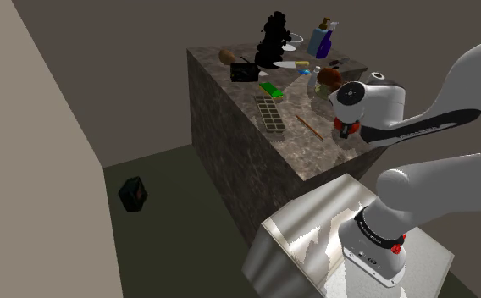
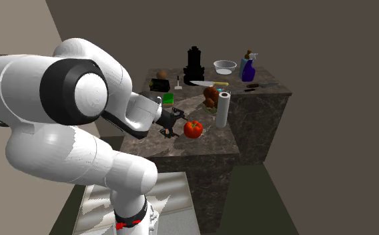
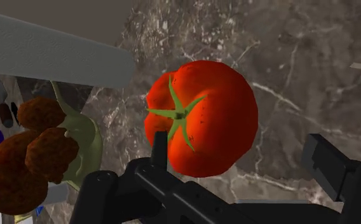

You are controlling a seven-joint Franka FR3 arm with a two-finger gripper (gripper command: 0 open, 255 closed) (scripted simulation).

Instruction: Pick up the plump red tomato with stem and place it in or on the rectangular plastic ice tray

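The gripper's black fingers (image 3: 328,164) stand apart in the wrist view, with the red tomato (image 3: 201,118) between them; one fingertip overlaps the tomato's edge and whether it touches cannot be told, while the other stands clear, so the jaws are spread and clamp nothing. The tomato shows its green star-shaped stem toward the hand and rests on the dark veined stone counter (image 2: 265,93). Beside it lie brown lumps (image 3: 42,153) on a pale green dish (image 3: 87,137).

In the second exterior view the gripper (image 2: 175,127) is low over the counter's near part, with the tomato just beside it at 3 o'clock; a white upright roll (image 2: 223,110) stands near the tomato at 1 o'clock; a knife (image 2: 208,83) lies farther off at 12 o'clock, and a blue spray bottle (image 2: 248,69) is at the counter's far end.

In the shoulder view the dark rectangular ice tray (image 1: 271,114) lies flat on the counter at 9 o'clock of the arm's wrist (image 1: 357,102), apart from it, with a thin brown stick (image 1: 309,127) between.
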